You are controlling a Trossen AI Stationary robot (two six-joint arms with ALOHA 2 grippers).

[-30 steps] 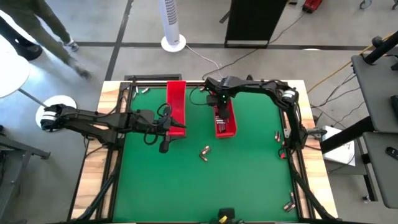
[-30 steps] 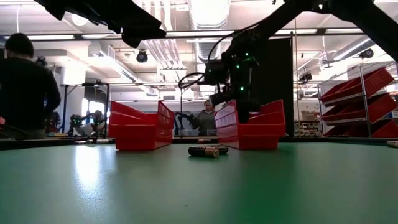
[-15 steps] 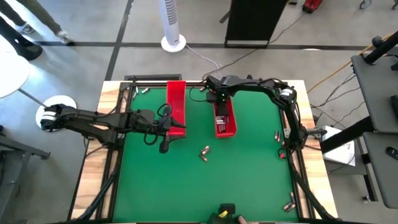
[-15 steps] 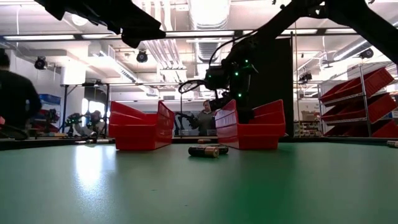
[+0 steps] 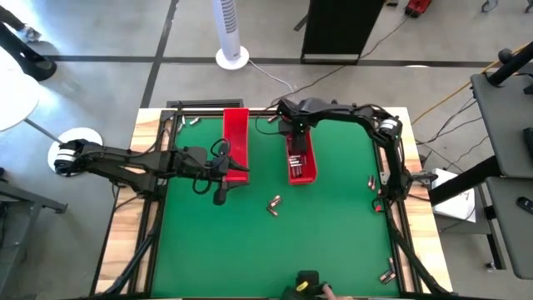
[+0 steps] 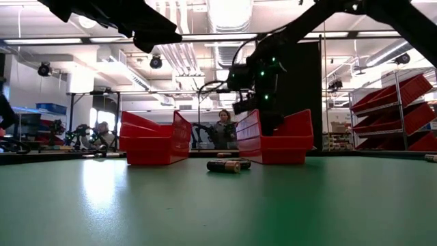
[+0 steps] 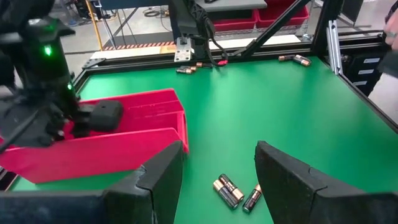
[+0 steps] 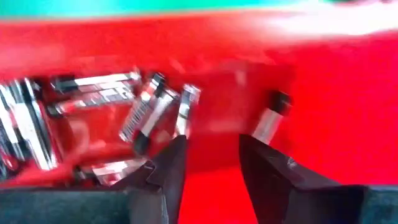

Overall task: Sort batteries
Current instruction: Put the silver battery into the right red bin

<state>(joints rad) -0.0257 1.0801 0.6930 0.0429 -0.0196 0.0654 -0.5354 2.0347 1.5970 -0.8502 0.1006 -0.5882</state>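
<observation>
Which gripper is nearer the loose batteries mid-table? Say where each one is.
Left. The left gripper hangs high above the table, back and left of the loose batteries, jaws open; the right gripper is farther off, over the right red tray.

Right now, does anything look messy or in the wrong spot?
Yes. A few batteries lie loose on the green table, outside both red trays. More sit scattered along the right edge. In the right tray, one battery lies apart from the pile.

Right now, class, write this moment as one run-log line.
right pincer: open above right red tray | batteries: in tray | loose batteries: on mat | left pincer: open, waiting
</observation>
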